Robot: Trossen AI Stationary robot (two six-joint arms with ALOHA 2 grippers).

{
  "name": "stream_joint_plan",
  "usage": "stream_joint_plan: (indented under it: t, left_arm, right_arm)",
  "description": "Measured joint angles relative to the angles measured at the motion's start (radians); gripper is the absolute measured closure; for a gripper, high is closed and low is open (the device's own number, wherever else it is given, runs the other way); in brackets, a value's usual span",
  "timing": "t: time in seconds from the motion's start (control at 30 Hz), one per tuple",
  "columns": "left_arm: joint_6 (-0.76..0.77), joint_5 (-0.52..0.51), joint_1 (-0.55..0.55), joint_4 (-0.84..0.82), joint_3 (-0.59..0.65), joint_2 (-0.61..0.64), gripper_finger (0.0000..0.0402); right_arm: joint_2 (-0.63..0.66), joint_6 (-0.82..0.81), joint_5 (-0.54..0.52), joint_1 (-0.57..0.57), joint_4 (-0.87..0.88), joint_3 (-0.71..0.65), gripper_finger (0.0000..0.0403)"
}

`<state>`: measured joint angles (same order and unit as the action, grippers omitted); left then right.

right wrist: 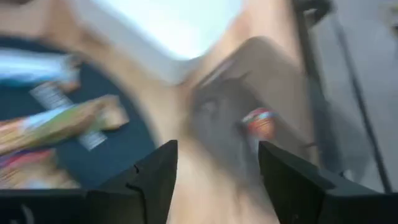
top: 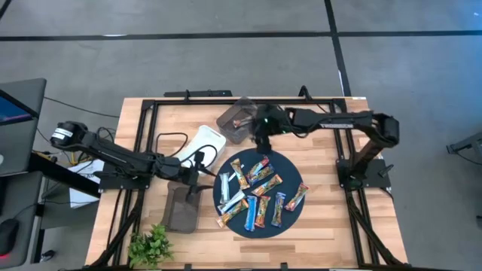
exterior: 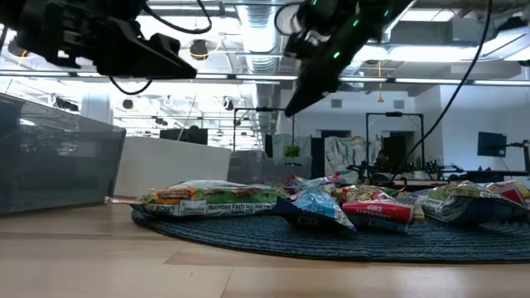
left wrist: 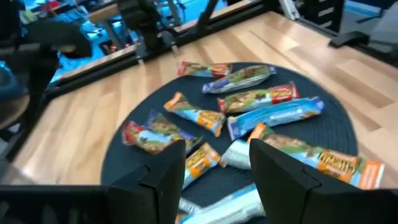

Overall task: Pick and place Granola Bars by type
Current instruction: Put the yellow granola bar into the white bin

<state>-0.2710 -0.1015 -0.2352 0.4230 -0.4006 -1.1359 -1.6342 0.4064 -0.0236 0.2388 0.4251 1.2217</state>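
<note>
Several granola bars (top: 260, 192) in blue, orange-brown, red and silvery wrappers lie flat on a round dark mat (top: 290, 172). They also show in the left wrist view (left wrist: 249, 99) and the low view (exterior: 331, 203). One red-wrapped bar (right wrist: 258, 121) lies inside a grey tray (top: 239, 120) at the table's far side. My left gripper (top: 202, 181) (left wrist: 217, 168) hangs open at the mat's left edge, pointing across the bars. My right gripper (top: 260, 141) (right wrist: 214, 174) is open in the air between the grey tray and the mat's far edge, with nothing between its fingers.
A white tray (top: 205, 143) lies left of the grey one. A second grey tray (top: 181, 209) stands near the mat's left side, under my left arm. A small green plant (top: 151, 245) sits at the near left corner. Black frame rails (top: 226, 100) border the table.
</note>
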Motion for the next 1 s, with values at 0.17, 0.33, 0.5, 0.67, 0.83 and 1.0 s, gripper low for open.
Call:
stream_joint_plan:
  t: [0.17,0.33,0.5,0.67,0.83,1.0]
  left_arm:
    - [0.005,0.035,-0.008,0.002,-0.082,-0.103,0.0228]
    - [0.019,0.032,-0.028,-0.028,-0.192,-0.235,0.0228]
    - [0.130,-0.032,-0.049,-0.206,-0.342,-0.345,0.0228]
    - [0.321,-0.089,-0.055,-0.505,-0.513,-0.419,0.0228]
    - [0.469,-0.073,-0.057,-0.624,-0.610,-0.488,0.0228]
    - [0.537,-0.023,-0.059,-0.595,-0.619,-0.554,0.0228]
  right_arm:
    - [0.102,-0.041,-0.001,-0.077,0.048,-0.069,0.0204]
    - [0.282,-0.121,-0.043,-0.117,-0.090,-0.290,0.0221]
    - [0.499,-0.216,-0.091,-0.180,-0.281,-0.520,0.0233]
    - [0.663,-0.248,-0.189,-0.279,-0.469,-0.708,0.0239]
    - [0.752,-0.223,-0.275,-0.365,-0.643,-0.847,0.0238]
    - [0.805,-0.182,-0.393,-0.401,-0.666,-0.866,0.0238]
